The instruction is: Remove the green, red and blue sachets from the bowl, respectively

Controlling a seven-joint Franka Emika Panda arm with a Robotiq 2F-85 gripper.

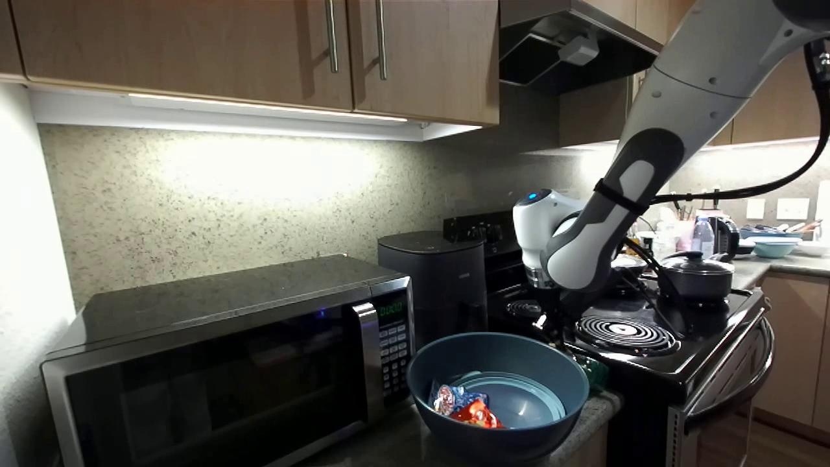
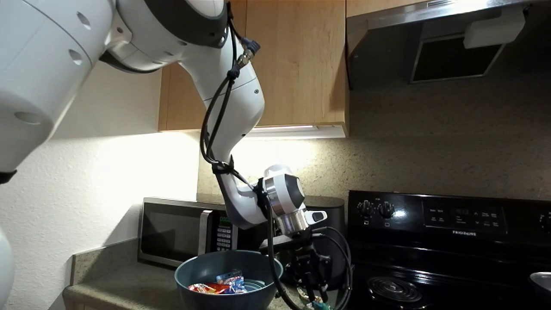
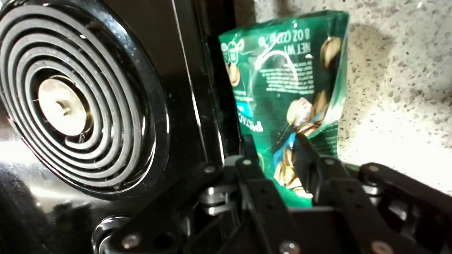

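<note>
The green sachet [image 3: 261, 95] lies on the speckled counter against the stove's side. In an exterior view it shows partly behind the bowl's rim [image 1: 594, 374]. My gripper [image 3: 274, 138] points down at it, with its fingers apart and the sachet showing between and beyond them. Its fingertips also show low in an exterior view [image 2: 317, 297], at the sachet. The dark blue bowl [image 1: 441, 353] stands beside the gripper. In it are the red sachet [image 1: 478, 414] and the blue sachet [image 1: 468, 397], lying together at one side, with a paler round dish [image 1: 551, 399] under them.
A microwave [image 1: 227, 363] and a black appliance [image 1: 434, 279] stand behind the bowl. The stove with its coil burner [image 3: 63, 106] adjoins the counter on the gripper's other side. A pot [image 1: 695, 275] is on the stove. Cabinets [image 1: 194, 52] hang above.
</note>
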